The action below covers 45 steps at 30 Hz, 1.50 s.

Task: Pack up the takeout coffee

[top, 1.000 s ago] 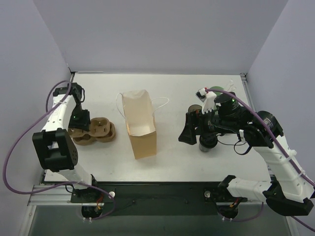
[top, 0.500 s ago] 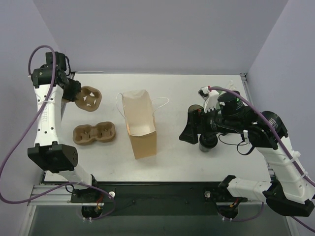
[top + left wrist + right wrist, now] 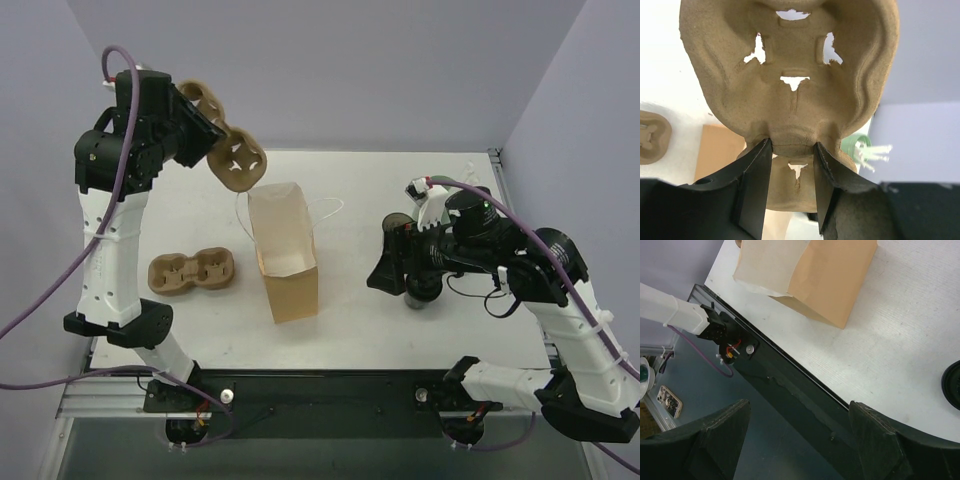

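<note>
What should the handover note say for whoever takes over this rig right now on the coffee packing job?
Left tool: shut on a pulp tray, held in the air up by the far side of the paper bag.
Right tool: open, empty, beside the takeout coffee.
The coffee stands on the table right of the bag, lid on. A second tray lies left of the bag.
Done: one tray picked up.
Left: coffee not yet gripped or bagged; the held tray probably goes into the bag first.
</note>
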Each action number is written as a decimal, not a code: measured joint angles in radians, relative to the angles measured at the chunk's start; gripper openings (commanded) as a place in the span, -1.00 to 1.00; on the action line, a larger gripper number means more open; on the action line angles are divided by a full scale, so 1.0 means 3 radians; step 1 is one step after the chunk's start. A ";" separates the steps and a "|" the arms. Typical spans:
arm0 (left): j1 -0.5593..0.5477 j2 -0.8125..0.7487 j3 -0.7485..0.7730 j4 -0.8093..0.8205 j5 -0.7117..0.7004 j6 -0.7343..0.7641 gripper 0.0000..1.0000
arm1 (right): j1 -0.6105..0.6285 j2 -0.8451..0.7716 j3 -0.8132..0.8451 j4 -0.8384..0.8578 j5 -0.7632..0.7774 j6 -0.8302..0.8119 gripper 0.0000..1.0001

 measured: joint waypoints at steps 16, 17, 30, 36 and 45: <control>-0.1043 0.0032 -0.0217 -0.0039 0.0048 0.0072 -0.56 | 0.0000 -0.0116 -0.0043 -0.0121 0.0001 -0.0066 0.64; -0.1074 0.0032 -0.0244 -0.0042 0.0047 0.0060 -0.57 | 0.0000 -0.0102 -0.0022 -0.0140 0.0001 -0.0071 0.64; -0.1113 0.0025 -0.0493 -0.0045 0.0009 -0.0039 -0.63 | 0.0000 0.0013 0.0314 -0.0240 0.0005 -0.0108 0.64; -0.1144 0.0001 -0.0757 -0.0053 0.0008 -0.0051 -0.64 | -0.0001 0.0011 0.0314 -0.0266 0.0028 -0.0108 0.64; -0.1266 -0.0041 -0.0900 -0.0052 -0.0032 -0.0109 -0.66 | -0.0001 0.0013 0.0314 -0.0270 0.0032 -0.0109 0.64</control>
